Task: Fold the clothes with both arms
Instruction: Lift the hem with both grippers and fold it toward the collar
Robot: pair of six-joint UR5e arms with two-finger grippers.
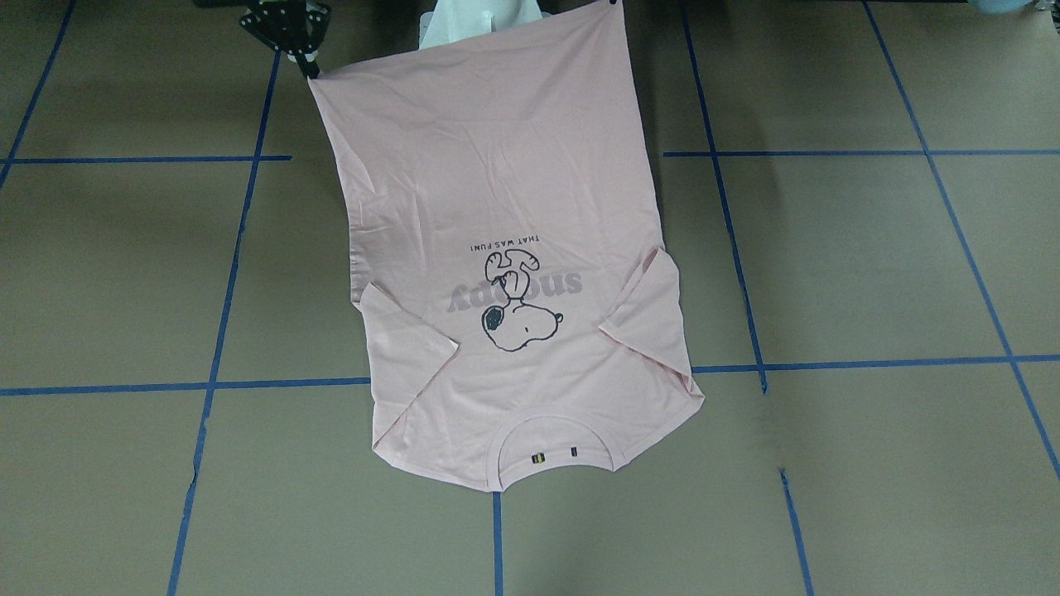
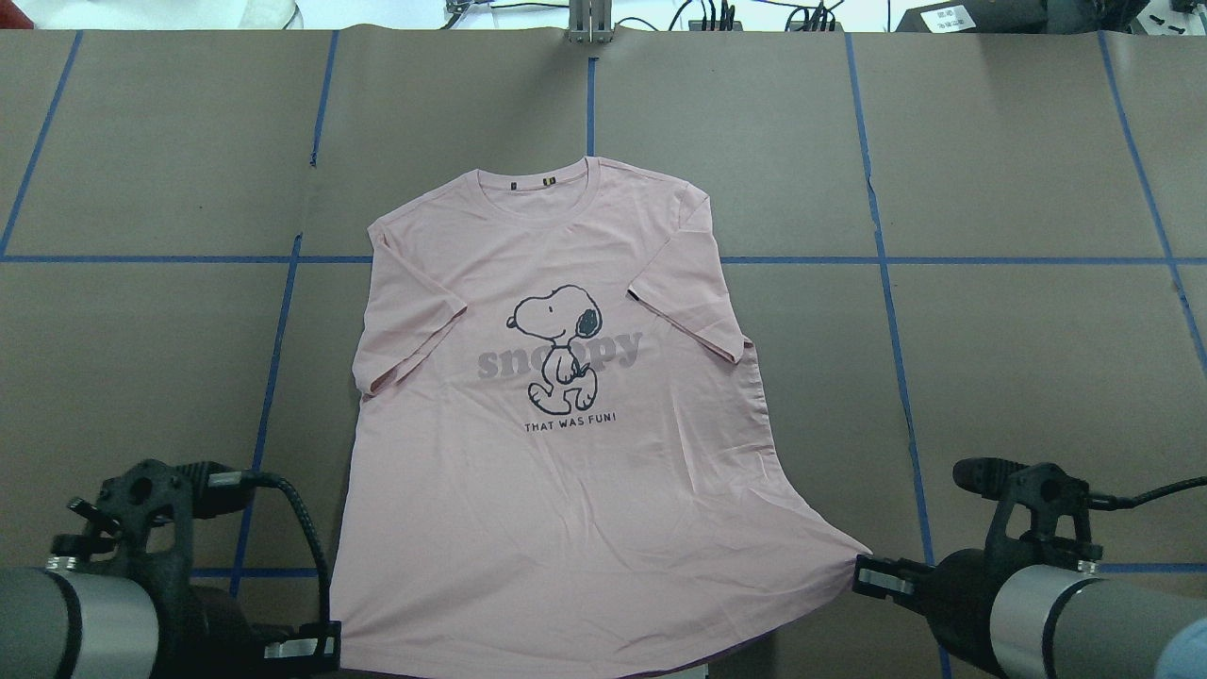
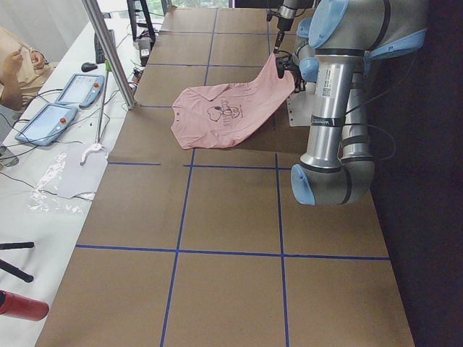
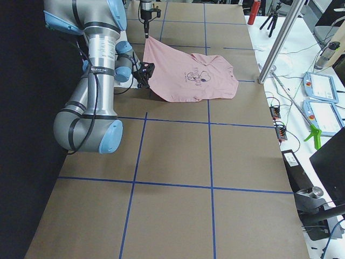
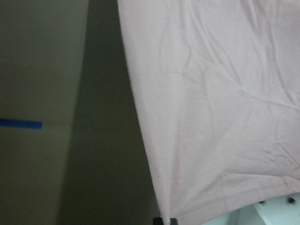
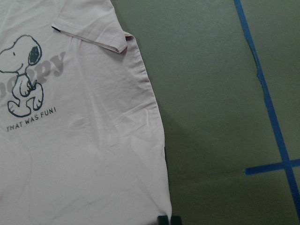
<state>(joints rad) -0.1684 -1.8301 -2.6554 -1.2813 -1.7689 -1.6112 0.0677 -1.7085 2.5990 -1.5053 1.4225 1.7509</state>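
Observation:
The pale pink T-shirt point(image 2: 566, 490) lies Snoopy side up, collar point(image 2: 547, 184) at the far side, both sleeves folded in over the front. Its collar end rests on the table and the hem end is raised. My left gripper point(image 2: 321, 651) is shut on the left hem corner; its wrist view shows plain pink cloth point(image 5: 211, 117) running down to the fingertips. My right gripper point(image 2: 866, 571) is shut on the right hem corner, pulling it out to a point, and its wrist view shows the print point(image 6: 23, 79). In the front-facing view the right gripper point(image 1: 313, 73) pinches the upper-left corner.
Brown table point(image 2: 990, 358) with blue tape lines. The white pedestal base point(image 1: 480, 21) sits behind the raised hem. A metal pole point(image 3: 108, 54), tablets point(image 3: 43, 123) and cables are along the operators' side. A red cylinder point(image 3: 18, 305) lies at that side's near corner.

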